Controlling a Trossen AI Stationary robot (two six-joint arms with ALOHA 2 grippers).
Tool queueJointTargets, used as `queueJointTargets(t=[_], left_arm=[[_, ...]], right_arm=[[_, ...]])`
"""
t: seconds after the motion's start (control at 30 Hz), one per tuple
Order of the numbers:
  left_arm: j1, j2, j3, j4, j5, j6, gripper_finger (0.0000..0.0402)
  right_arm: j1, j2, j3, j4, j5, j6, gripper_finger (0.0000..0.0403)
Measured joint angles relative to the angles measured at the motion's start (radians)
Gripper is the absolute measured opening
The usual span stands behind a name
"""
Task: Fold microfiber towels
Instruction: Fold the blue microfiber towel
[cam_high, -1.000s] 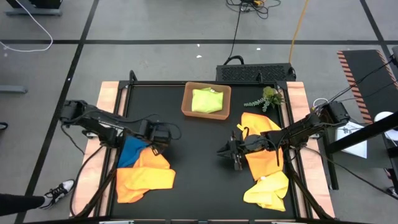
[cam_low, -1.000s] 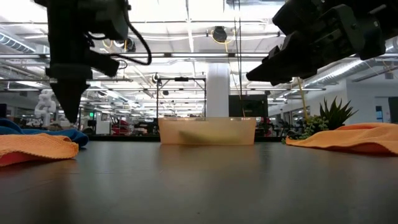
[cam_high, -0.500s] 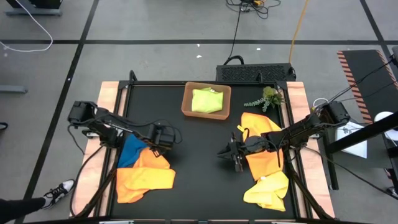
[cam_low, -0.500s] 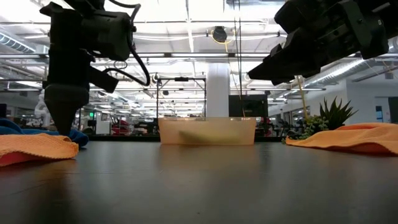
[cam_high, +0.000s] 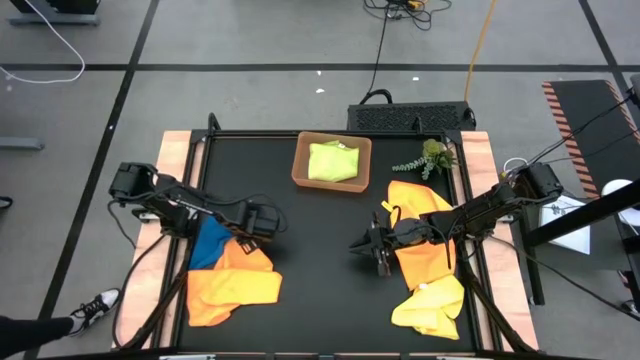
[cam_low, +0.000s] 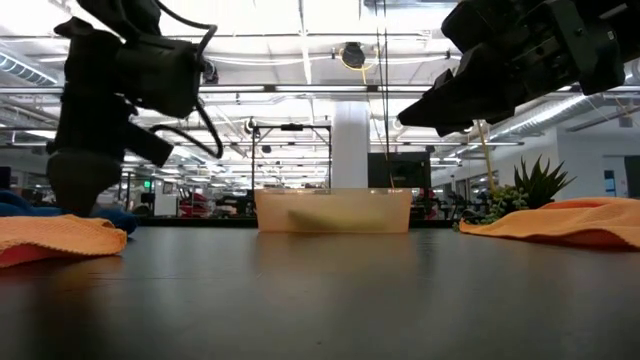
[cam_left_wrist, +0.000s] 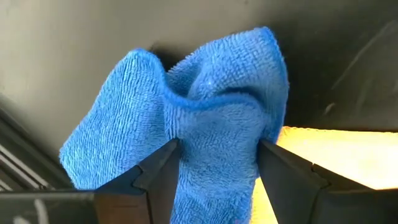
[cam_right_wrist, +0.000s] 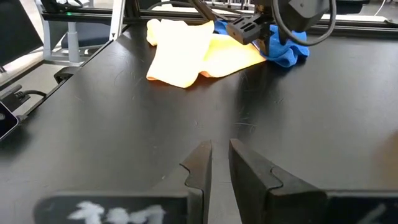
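A blue towel (cam_high: 208, 245) lies crumpled at the table's left, beside an orange towel (cam_high: 235, 285). My left gripper (cam_left_wrist: 219, 146) is down on the blue towel, open, its fingers on either side of a raised fold; it also shows in the high view (cam_high: 240, 232). My right gripper (cam_right_wrist: 221, 149) is shut and empty, raised above the bare table middle (cam_high: 355, 244). Beside it lie a second orange towel (cam_high: 420, 225) and a yellow towel (cam_high: 430, 305). A lime green towel (cam_high: 332, 162) lies in the brown tray (cam_high: 300, 165). My left gripper has a raised fold of the blue towel (cam_left_wrist: 214, 124) between its two open fingers, and the cloth fills the gap and meets both inner sides. The fingers come slanting down from above. The rest of the towel lies bunched on the table.
A small green plant sprig (cam_high: 430, 157) lies at the far right beside the tray. Wooden rails (cam_high: 175, 150) run along the table's left and right edges. Bare dark tabletop (cam_high: 320, 260) lies between the two arms.
My left gripper has gone down onto the blue towel and a little toward the table's left edge, tipping as it went. My right arm has kept still.
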Motion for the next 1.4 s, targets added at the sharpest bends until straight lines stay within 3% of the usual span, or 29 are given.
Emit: queueJointTargets(t=[0.13, 0.23, 0.57, 0.7, 0.97, 1.2, 1.4], left_arm=[[-0.009, 0.000, -0.013, 0.000, 0.004, -0.013, 0.0207], [-0.014, 0.000, -0.013, 0.000, 0.005, -0.010, 0.0180], [-0.013, -0.007, 0.022, -0.003, 0.024, 0.034, 0.0014], [-0.006, -0.010, 0.094, -0.043, 0.013, 0.071, 0.0015], [-0.031, -0.010, 0.381, -0.227, -0.138, 0.132, 0.0007], [-0.090, -0.010, 0.626, -0.235, -0.241, 0.268, 0.0008], [-0.134, -0.010, 0.747, -0.223, -0.305, 0.332, 0.0011]], right_arm=[[0.000, 0.000, 0.000, 0.008, 0.000, 0.000, 0.0045], [0.000, 0.000, 0.000, 0.019, 0.000, -0.002, 0.0045], [0.000, 0.000, 0.000, 0.038, 0.000, -0.012, 0.0045], [0.000, 0.000, 0.000, 0.042, 0.000, -0.012, 0.0045], [0.000, 0.000, 0.000, 0.098, 0.001, -0.026, 0.0045], [-0.001, 0.000, 0.000, 0.178, 0.000, -0.077, 0.0045], [-0.014, -0.001, 0.000, 0.247, 0.000, -0.102, 0.0051]])
